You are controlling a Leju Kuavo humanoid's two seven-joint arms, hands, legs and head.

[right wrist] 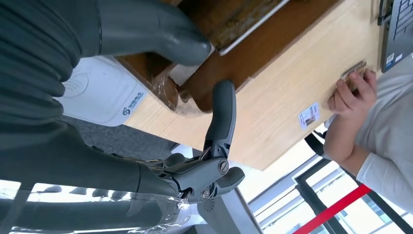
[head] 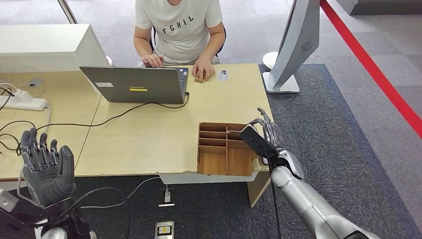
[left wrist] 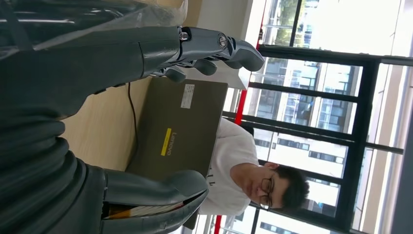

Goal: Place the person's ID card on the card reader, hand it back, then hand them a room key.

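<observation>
A small white ID card (head: 222, 75) lies on the far side of the wooden table (head: 149, 144), just beside the person's hand (head: 203, 68), which rests on a small wooden piece (head: 200, 77). The right wrist view shows the same card (right wrist: 309, 115) and wooden piece (right wrist: 354, 75). My right hand (head: 261, 137) hovers over the right edge of a wooden compartment box (head: 219, 152), holding nothing, thumb and one finger spread (right wrist: 185, 170). The white card reader (right wrist: 102, 95) sits next to the box under that hand. My left hand (head: 47, 167) is raised at the near left, open, fingers up (left wrist: 73, 73).
A person in a white T-shirt (head: 179, 25) sits across the table behind an open laptop (head: 137, 84). Cables (head: 99, 122) run across the tabletop to a power strip (head: 22, 102). A monitor stand (head: 281, 82) is at the far right corner.
</observation>
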